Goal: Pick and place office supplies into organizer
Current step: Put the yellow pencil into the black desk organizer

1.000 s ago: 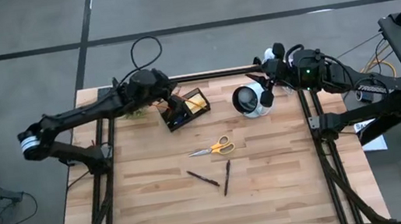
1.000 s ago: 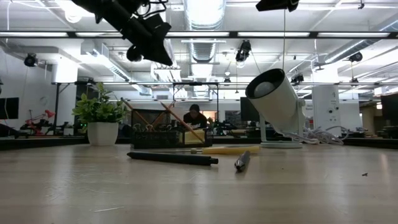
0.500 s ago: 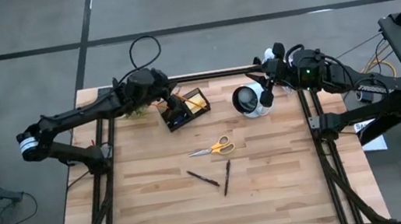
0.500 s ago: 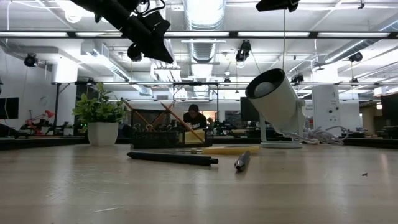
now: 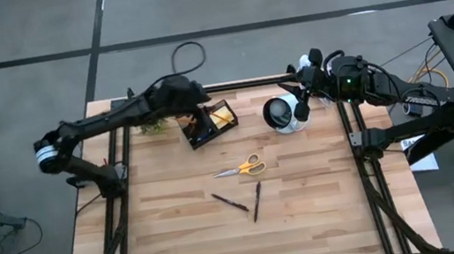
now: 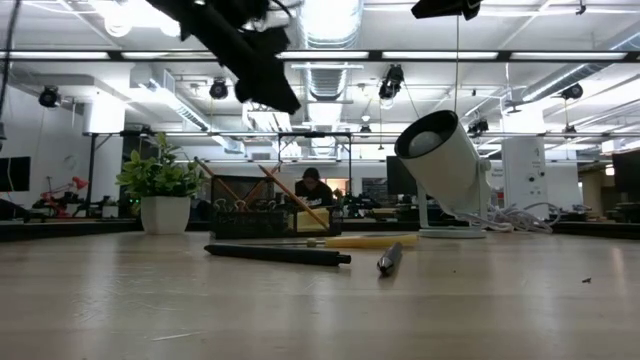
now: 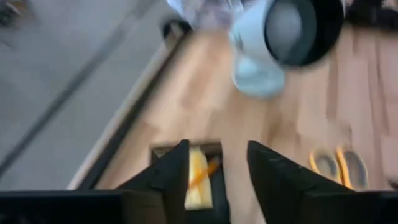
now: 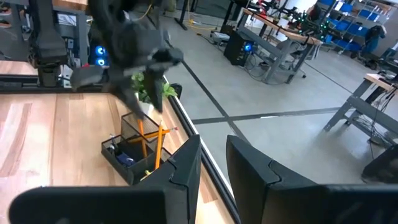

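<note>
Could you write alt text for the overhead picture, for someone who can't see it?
Seen from above, the left end effector hovers over a small black divided organizer tray at a light wooden table's far edge. Yellow-handled scissors and two dark pens lie mid-table.

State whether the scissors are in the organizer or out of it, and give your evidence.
Out. The scissors lie flat on the table, apart from the organizer.

Grey floor (image 5: pixel 19 40), wood table (image 5: pixel 310 213), ceiling strip lights (image 6: pixel 560 57), bg desks (image 8: pixel 280 37)
</note>
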You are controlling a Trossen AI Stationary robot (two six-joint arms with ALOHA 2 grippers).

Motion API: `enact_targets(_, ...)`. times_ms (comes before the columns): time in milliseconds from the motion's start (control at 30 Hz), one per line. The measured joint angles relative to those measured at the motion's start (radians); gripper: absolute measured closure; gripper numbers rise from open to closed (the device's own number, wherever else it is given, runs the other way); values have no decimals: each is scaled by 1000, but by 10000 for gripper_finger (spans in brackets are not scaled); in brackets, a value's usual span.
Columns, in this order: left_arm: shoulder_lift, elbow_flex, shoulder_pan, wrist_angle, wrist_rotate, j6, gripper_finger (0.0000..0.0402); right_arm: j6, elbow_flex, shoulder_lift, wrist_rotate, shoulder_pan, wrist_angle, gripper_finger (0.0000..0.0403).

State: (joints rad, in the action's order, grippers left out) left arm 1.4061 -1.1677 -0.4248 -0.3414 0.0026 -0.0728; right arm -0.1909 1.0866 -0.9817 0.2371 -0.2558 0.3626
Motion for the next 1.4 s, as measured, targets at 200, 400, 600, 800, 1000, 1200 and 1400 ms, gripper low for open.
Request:
enact_targets(200,236,-317,2,-455,22,-198,215,22,0,0,2,0,0,337)
enact_targets(400,394,-543,1,-700,6,-304,212,34,0,0,2,0,0,337)
enact_targets(600,488,-642,5,-683,-18,-309,212,34,0,0,2,-1,1,337)
enact_targets(800,575,-649,10,-706,-48,-357,212,34,-3,-1,2,0,5,337)
enact_targets(1000,625,-648,23,-709,-251,-388,212,31,-6,-1,1,0,9,337)
enact_targets(1200,627,-648,28,-708,-202,-451,212,20,-8,-1,1,0,32,337)
enact_targets(1400,628,-646,28,-707,-207,-513,212,15,-8,-1,1,0,54,337)
